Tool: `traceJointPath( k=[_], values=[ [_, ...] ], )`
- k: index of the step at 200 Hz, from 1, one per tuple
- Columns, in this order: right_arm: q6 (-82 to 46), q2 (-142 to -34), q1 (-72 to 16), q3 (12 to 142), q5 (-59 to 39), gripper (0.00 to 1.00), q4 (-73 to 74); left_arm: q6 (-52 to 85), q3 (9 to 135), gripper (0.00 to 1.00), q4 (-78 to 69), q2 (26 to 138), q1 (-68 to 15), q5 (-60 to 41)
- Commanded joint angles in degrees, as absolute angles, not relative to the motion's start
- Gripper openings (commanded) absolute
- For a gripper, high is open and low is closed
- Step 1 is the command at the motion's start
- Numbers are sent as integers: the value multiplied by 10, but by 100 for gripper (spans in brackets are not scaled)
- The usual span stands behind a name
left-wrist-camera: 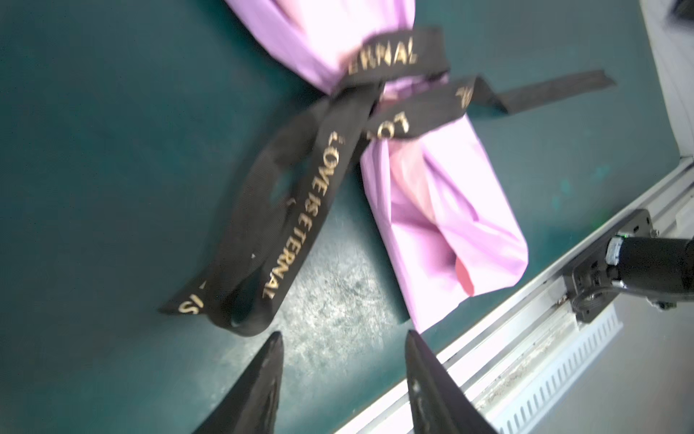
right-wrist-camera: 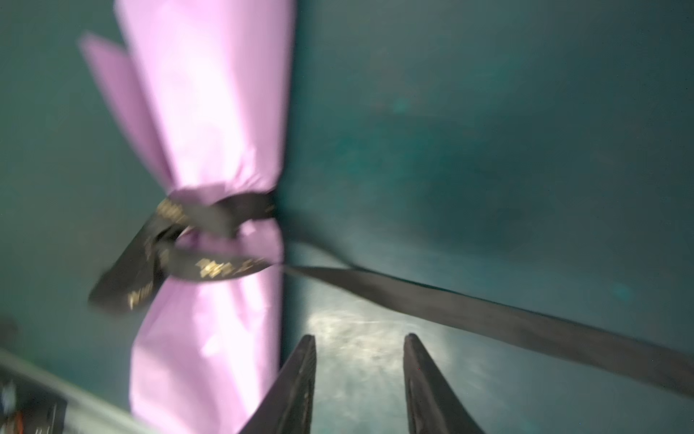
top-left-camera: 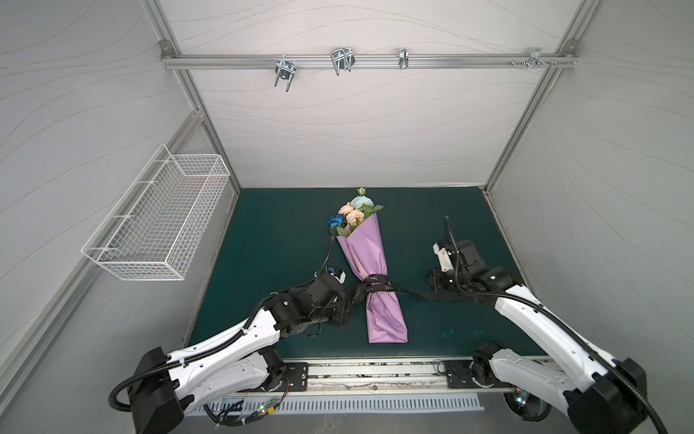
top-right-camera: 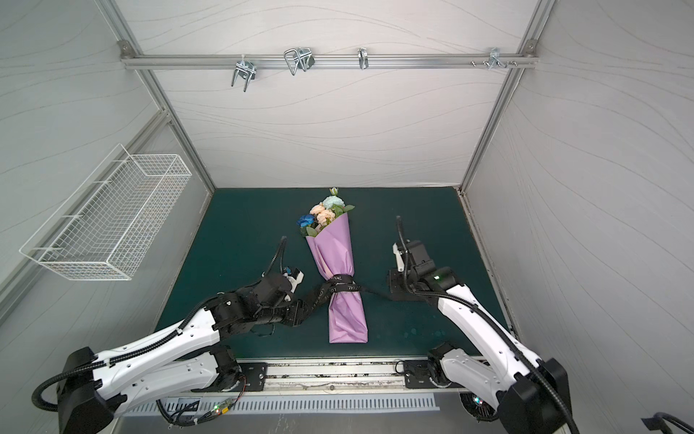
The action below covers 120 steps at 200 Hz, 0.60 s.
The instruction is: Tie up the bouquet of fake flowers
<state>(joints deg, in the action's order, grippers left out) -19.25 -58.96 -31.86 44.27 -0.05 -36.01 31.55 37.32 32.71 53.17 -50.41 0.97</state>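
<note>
Woven black ribbon (left-wrist-camera: 300, 210) cinches the lilac-paper-coned bouquet of fake flowers (top-left-camera: 353, 215), midway across the green table (top-left-camera: 263, 233); left gripper (left-wrist-camera: 343, 334) and right gripper (right-wrist-camera: 360, 336) both gape, empty.

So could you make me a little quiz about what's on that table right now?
1. True or false: the black ribbon goes around the lilac paper that wraps the bouquet of fake flowers.
2. What sits inside the left gripper? A) the ribbon B) the paper C) nothing
3. What do the ribbon's gold letters say?
Key: 1 true; 2 C, its jaws stand open, as do those of the right gripper; 3 LOVE IS ETERNAL.
</note>
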Motion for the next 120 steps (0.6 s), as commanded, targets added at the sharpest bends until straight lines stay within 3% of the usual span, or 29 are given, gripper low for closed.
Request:
traceJointPath(
  k=[1,28,46,64,85,120],
  values=[
    [-164,-616,-356,450,3,41,-305,250,416,51,322,546,-502,79],
    [-156,-644,-396,454,4,42,-274,198,452,46,259,616,-469,95],
    [-155,-658,-412,471,22,42,-282,257,463,33,295,656,-413,109],
    [-153,-661,-427,484,40,42,-292,322,443,28,369,660,-380,145],
    [-151,-666,-469,503,39,42,-290,361,404,28,430,639,-362,117],
    [-147,-733,-645,552,139,41,-263,452,292,38,386,559,-361,12]
  ],
)
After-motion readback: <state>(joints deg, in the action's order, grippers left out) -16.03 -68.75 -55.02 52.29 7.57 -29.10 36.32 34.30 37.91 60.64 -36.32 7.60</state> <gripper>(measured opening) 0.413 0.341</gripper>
